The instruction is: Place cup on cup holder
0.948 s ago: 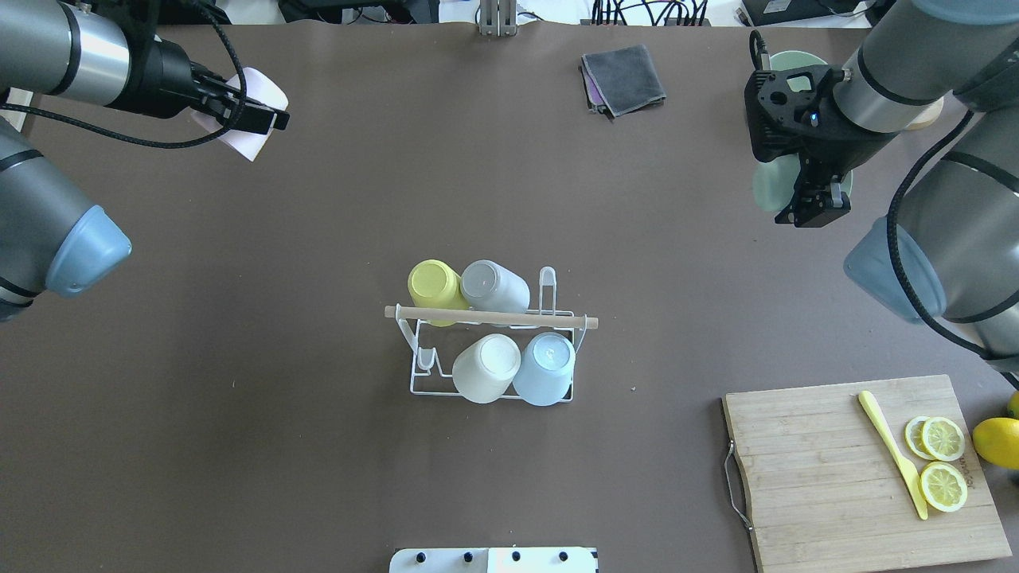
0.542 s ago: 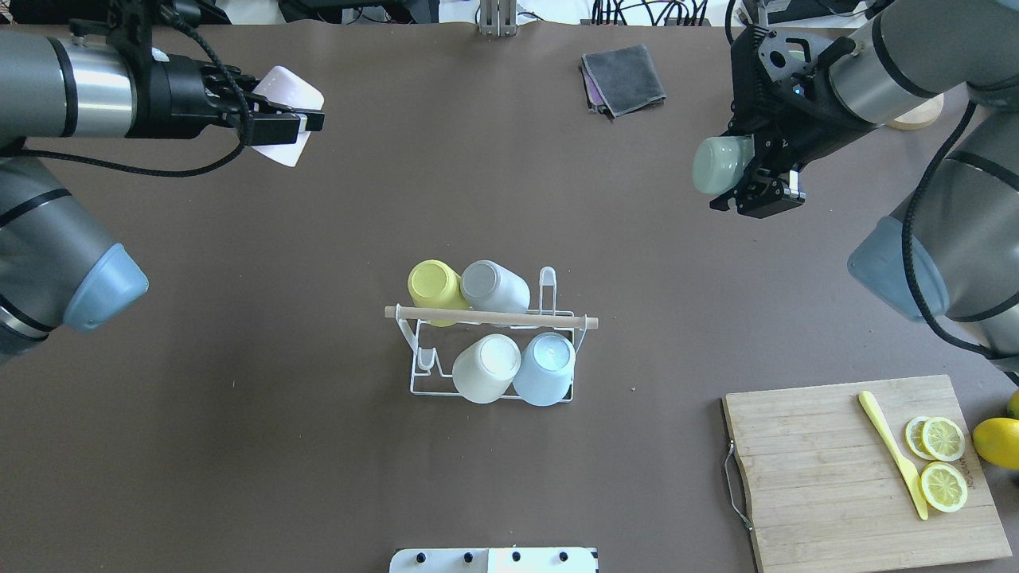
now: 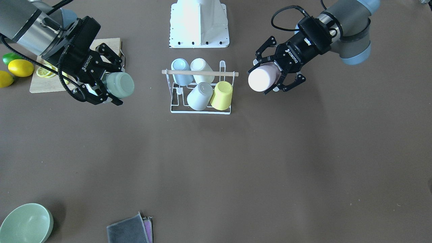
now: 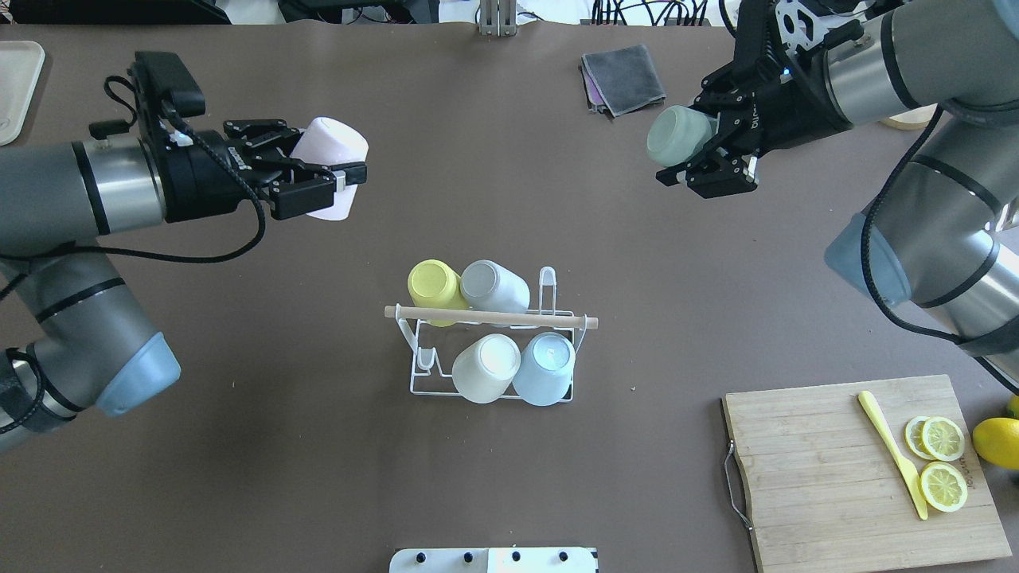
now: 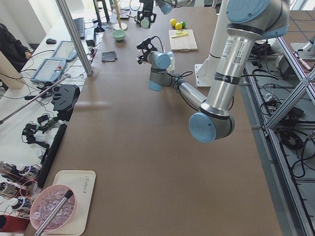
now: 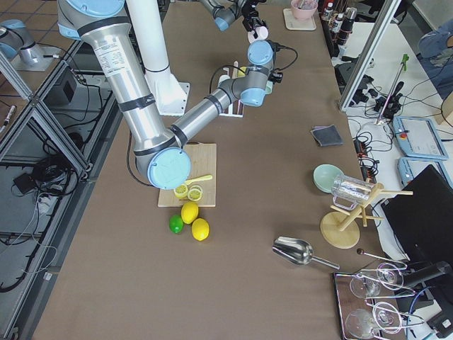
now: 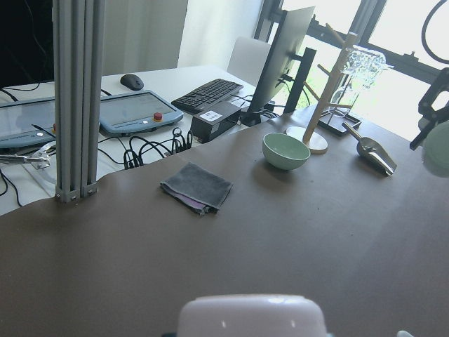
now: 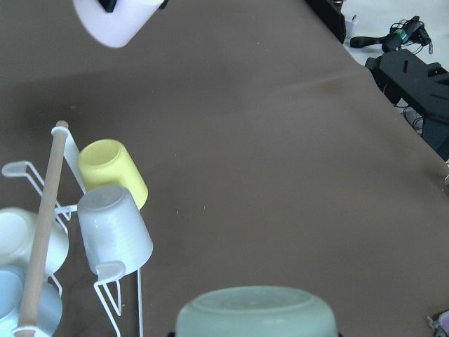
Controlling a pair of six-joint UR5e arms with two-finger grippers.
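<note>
Swinging inward, pink cup (image 4: 330, 147) clamped in left gripper (image 4: 330, 185), green cup (image 4: 671, 135) clamped in right gripper (image 4: 686, 143); closing on cup holder (image 4: 557, 320) ahead.

Both arms are built of silver-grey metal tubes with black rings at the seams; the left arm (image 4: 119, 187) and the right arm (image 4: 892, 48) each carry pale blue rounded caps (image 4: 131, 378) on their joints; a thin black cable (image 4: 207, 259) loops along each forearm to the wrist; a black camera box (image 4: 163, 76) is mounted on the left wrist; the left pincer (image 3: 261, 80) and the right pincer (image 3: 118, 86) are black, with jointed link fingers and white lettering on the body; the white base (image 3: 199, 23) shows a row of dark screws (image 3: 193, 43) along its edge.
</note>
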